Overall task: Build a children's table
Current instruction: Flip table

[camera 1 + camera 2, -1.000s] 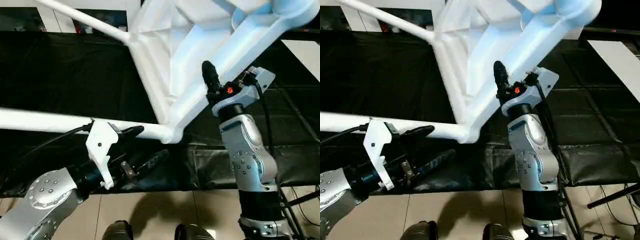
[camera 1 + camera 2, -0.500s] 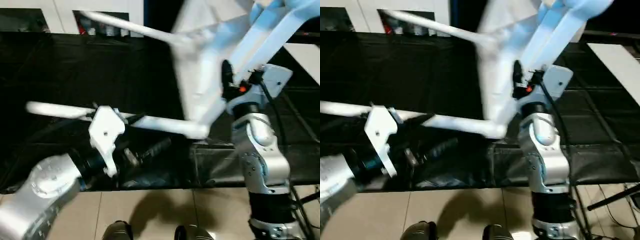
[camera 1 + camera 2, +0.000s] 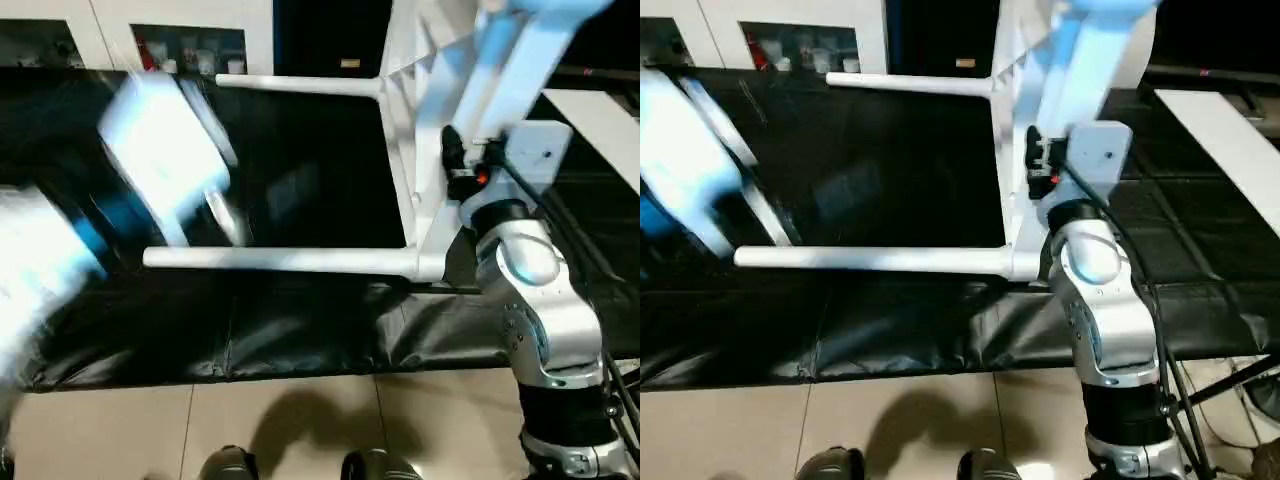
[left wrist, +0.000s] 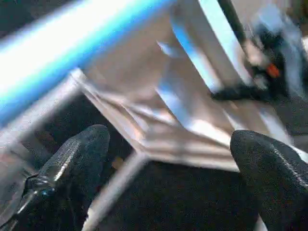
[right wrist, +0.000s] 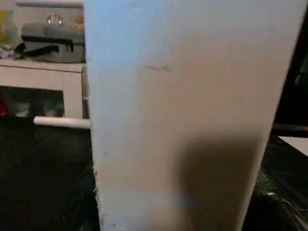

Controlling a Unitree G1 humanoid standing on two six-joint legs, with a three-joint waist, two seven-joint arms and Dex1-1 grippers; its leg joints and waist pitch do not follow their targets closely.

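- Fingers of the left gripper (image 4: 168, 178) are standing wide apart with nothing between them; in the left wrist view the two black fingertips (image 4: 79, 154) are framing the ribbed underside of the white plastic rectangular tabletop (image 3: 405, 120) without touching it.
- Left gripper is letting go and pulling away: a second ago it was sitting against the nearer long white tapered round leg (image 3: 280, 261), and now it is swinging up and well clear of that leg, blurred by its own speed.
- Right gripper (image 3: 452, 160) is remaining clamped on a broad white part of the table, which looks like a flat part of the tabletop's edge; its fingers are part-closed around that white piece.
- Tabletop is now standing almost on edge above the black sheet-covered work surface (image 3: 300, 330), where a second ago it was lying tilted and slanted across the view.
- Nearer leg is reaching out level from the tabletop's lower corner socket; the farther white round leg (image 3: 300, 86) is reaching out level from the upper corner, toward the white cabinet with glass doors (image 3: 180, 45).
- Judgement: the right arm alone is carrying the assembly, and two legs are seated. The left arm is free, likely to regrip the table or fetch another leg.
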